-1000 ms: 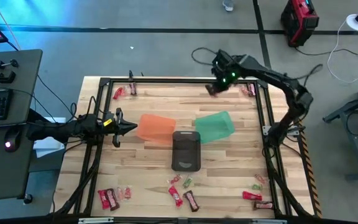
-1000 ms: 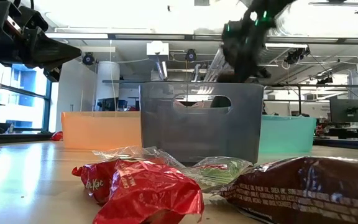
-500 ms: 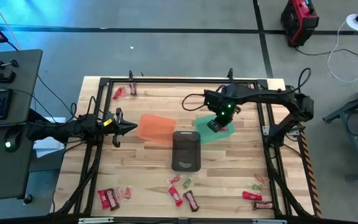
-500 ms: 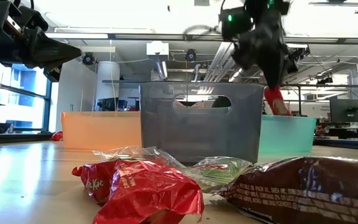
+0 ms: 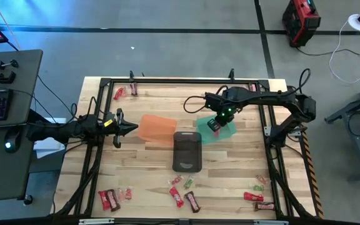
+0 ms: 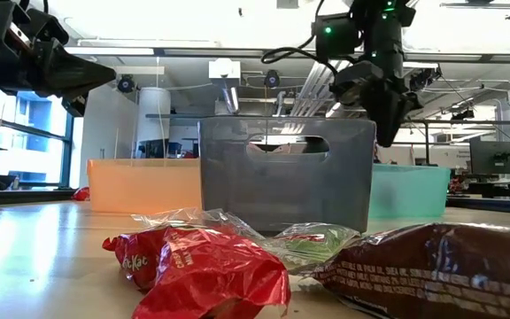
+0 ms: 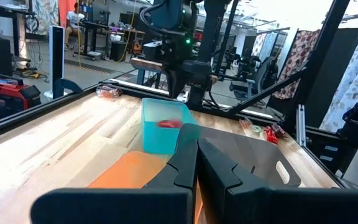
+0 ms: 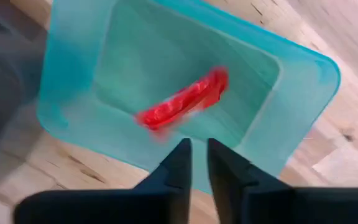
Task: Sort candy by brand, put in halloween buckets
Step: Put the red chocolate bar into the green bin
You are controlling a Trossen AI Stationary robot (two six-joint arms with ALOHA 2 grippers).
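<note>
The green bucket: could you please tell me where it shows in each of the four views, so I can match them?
High view: green bucket right of centre, under the right gripper.
Low view: its wall right of the grey bucket.
Left wrist view: mid-picture, beyond the orange bucket.
Right wrist view: fills the frame, holding a red candy.
Shared landmark: the red candy inside.

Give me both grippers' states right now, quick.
Left gripper: shut, empty, beside the orange bucket.
Right gripper: fingers nearly together, holding nothing, above the green bucket, where a red candy lies.
</note>
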